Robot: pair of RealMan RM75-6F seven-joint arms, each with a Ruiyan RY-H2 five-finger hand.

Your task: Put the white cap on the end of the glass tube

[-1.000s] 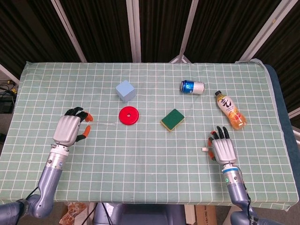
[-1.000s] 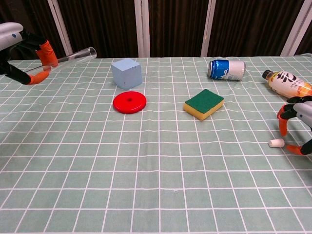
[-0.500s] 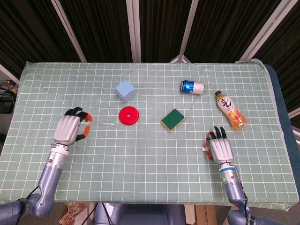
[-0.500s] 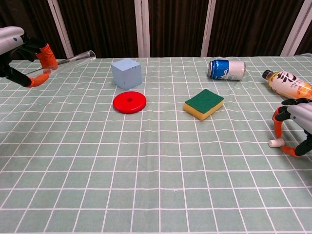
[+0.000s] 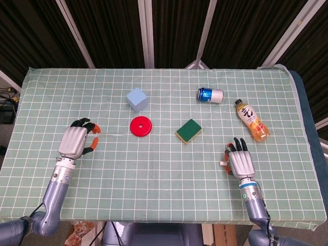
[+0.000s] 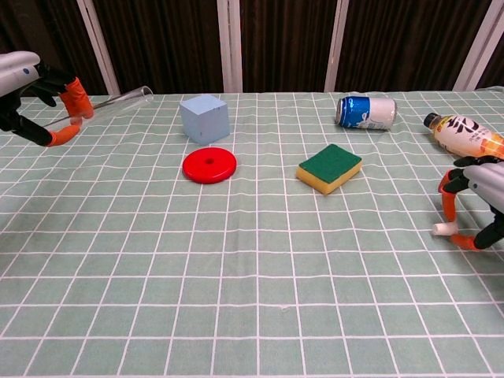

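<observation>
The white cap [image 6: 445, 229] lies on the checked counter [image 6: 260, 260] between the curled, orange-tipped fingers [image 6: 449, 203] of the right hand [image 6: 480, 206], touching them, though a firm grip cannot be told. Far across, the left hand [image 6: 35, 98] pinches the glass tube [image 6: 110, 101], lifted and tilted, its open end pointing toward the blue cube [image 6: 205, 118] and red disc [image 6: 209, 165]. A green sponge [image 6: 329, 167], a can [image 6: 366, 112] and a bottle [image 6: 465, 135] lie beyond the right fingers.

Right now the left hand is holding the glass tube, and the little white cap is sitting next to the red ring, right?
Not quite. The left hand does hold the glass tube, but the white cap sits by the right hand's fingers, far from the red ring. The chest view shows it.
</observation>
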